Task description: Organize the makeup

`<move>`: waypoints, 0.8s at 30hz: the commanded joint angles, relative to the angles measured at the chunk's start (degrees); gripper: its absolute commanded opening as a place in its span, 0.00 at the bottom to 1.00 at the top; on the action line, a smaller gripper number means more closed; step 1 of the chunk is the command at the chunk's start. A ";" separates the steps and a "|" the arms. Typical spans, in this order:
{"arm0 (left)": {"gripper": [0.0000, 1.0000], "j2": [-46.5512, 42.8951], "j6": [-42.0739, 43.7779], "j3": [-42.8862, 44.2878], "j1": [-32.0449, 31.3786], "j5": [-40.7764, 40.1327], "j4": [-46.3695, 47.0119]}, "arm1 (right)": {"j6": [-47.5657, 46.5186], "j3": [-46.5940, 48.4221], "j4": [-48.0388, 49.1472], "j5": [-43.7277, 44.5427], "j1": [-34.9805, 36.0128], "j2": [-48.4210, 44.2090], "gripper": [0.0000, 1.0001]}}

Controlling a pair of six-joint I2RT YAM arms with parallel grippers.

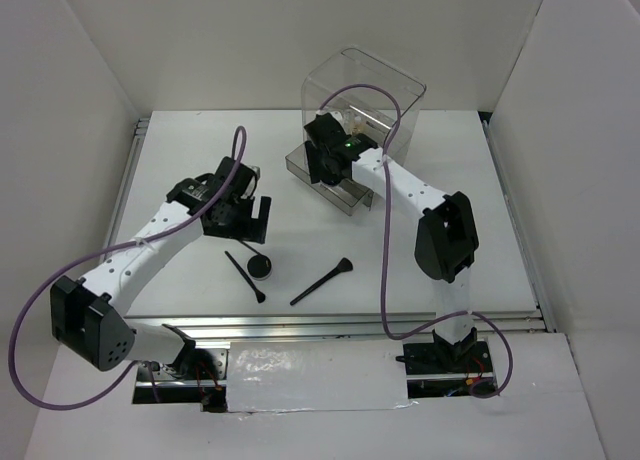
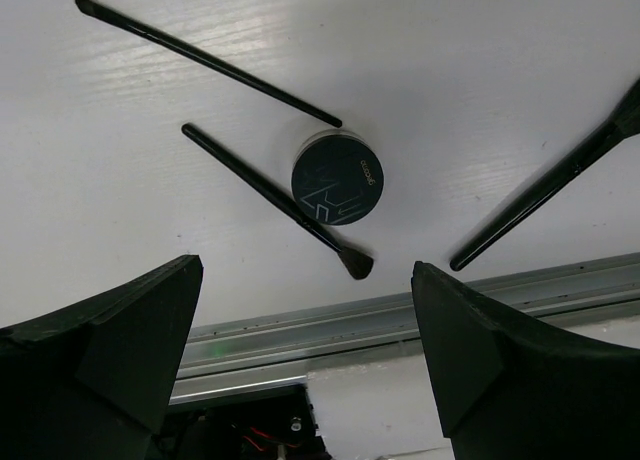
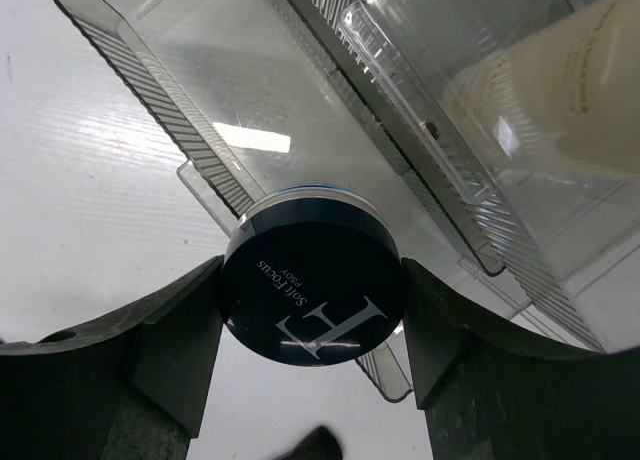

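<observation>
My right gripper [image 1: 325, 167] is shut on a round dark jar [image 3: 313, 290] and holds it over the open drawer [image 3: 200, 100] of the clear acrylic box [image 1: 365, 85]. A cream tube [image 3: 560, 90] lies inside the box. My left gripper [image 1: 247, 217] is open and empty above the table. In the left wrist view the near rail shows between its fingertips. A second round dark jar [image 2: 337, 177] sits on the table, also in the top view [image 1: 260, 268]. Three thin black brushes [image 2: 205, 60] [image 2: 270, 195] [image 2: 550, 180] lie around it. The lipstick is not in view.
The pulled-out drawer [image 1: 352, 199] juts toward the table's middle. A metal rail [image 2: 400, 315] runs along the near table edge. White walls enclose the table on the left, right and back.
</observation>
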 commanded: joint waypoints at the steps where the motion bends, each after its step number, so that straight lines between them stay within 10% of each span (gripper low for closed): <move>1: 0.99 0.99 1.88 -2.32 -0.23 2.38 4.55 | 0.45 0.58 2.03 3.08 -0.28 0.32 0.51; 17: 0.99 2.39 3.47 -7.25 -0.31 4.05 11.15 | 0.37 -1.80 3.61 3.08 -0.37 0.49 0.98; 24: 0.99 4.24 3.20 -8.04 -0.23 3.70 11.68 | 1.24 -1.45 3.44 -0.08 0.85 -3.46 1.00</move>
